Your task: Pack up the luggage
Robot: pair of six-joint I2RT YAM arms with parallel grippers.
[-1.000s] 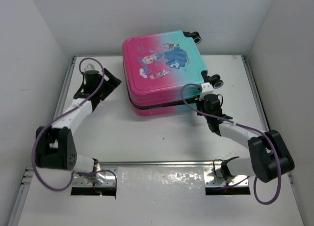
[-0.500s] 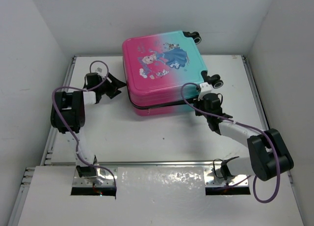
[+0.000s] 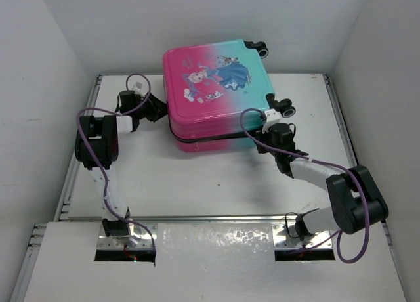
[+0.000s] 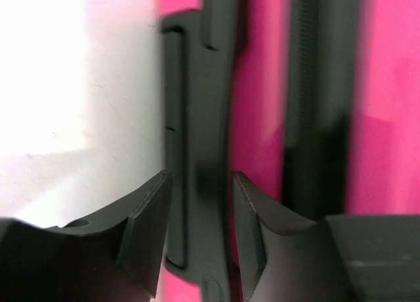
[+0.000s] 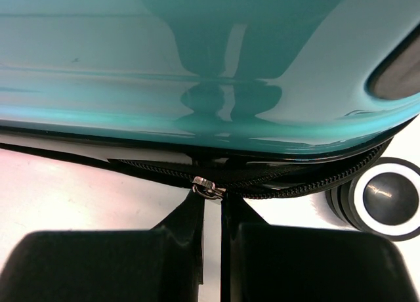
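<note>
The luggage (image 3: 216, 92) lies flat on the table (image 3: 216, 184), at the far middle, lid down and the picture side up. Its pink end is toward my left arm and its teal end, with the wheels, is toward my right arm.

The left gripper (image 4: 200, 184) is at the pink side wall. Its two fingers stand one on each side of the dark side handle (image 4: 197, 118), very close to it. I cannot tell if they already press it. The handle runs straight away from the fingers, so the jaws cross its long axis.

The right gripper (image 5: 211, 203) is at the near teal corner, just beside a wheel (image 5: 388, 207). Its fingers are together and seem to pinch the small metal zipper pull (image 5: 208, 188).

I think the coming move depends on the zipper seam. It runs left to right across the right wrist view, directly in front of the fingertips. So the right arm, which is the nearer one, should draw the pull sideways along this line, not toward itself. The left arm would keep the case steady.
</note>
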